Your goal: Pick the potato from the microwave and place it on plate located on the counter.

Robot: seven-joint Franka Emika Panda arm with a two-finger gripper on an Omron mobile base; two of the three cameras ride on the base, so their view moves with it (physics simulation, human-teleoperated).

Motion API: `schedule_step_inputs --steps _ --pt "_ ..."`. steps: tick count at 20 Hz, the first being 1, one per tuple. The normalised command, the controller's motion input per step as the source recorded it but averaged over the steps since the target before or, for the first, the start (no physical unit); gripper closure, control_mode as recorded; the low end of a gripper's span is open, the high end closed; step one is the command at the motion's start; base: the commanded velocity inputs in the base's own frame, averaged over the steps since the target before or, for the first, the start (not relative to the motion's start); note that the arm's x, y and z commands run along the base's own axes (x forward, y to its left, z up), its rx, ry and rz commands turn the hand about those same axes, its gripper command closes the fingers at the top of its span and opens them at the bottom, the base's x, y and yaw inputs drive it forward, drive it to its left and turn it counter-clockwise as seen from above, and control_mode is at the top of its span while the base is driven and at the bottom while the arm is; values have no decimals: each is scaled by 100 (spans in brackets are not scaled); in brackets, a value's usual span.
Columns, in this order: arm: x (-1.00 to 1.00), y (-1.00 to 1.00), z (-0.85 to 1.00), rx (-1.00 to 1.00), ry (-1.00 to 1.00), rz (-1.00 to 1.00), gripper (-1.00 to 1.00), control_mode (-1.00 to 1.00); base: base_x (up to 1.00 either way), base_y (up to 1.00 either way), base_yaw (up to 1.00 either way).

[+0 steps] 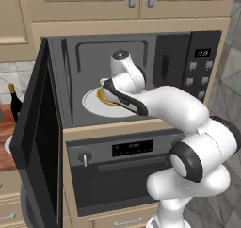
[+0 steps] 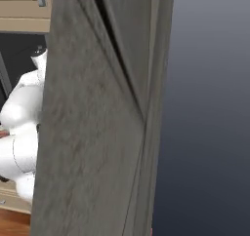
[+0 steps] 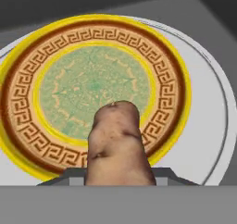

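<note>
Microwave (image 1: 136, 76) cavity, door standing open: gripper (image 3: 119, 181) is reaching inside, jaws clamping the potato (image 3: 118, 146) above the yellow-rimmed dish (image 3: 92, 86). Potato: light, firm, lumpy, likely slip-prone; mid-body hold suiting best.

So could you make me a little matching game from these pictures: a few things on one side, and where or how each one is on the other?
Things:
1. potato
2. yellow-rimmed dish
3. microwave door
4. white turntable disc

States or places:
A. swung wide open to the left
B. lying flat on the microwave floor, under the dish
C. between the fingertips of the hand, close to the camera
D. resting on the white disc, with a greenish centre

Pairs: 1-C, 2-D, 3-A, 4-B
</note>
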Motion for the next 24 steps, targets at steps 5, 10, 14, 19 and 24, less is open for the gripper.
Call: schedule_step_inputs --steps 5,10,14,19,24 --pt "-100 -46 30 0 0 14 100 -100 0 0 0" --pt "-100 -30 30 0 0 6 100 -100 0 0 0" --pt "-100 -23 37 0 0 4 100 -100 0 0 0" --pt "-87 -29 31 0 3 6 100 -100 0 0 0" --pt "-73 -37 1 0 0 10 100 -100 0 0 0"
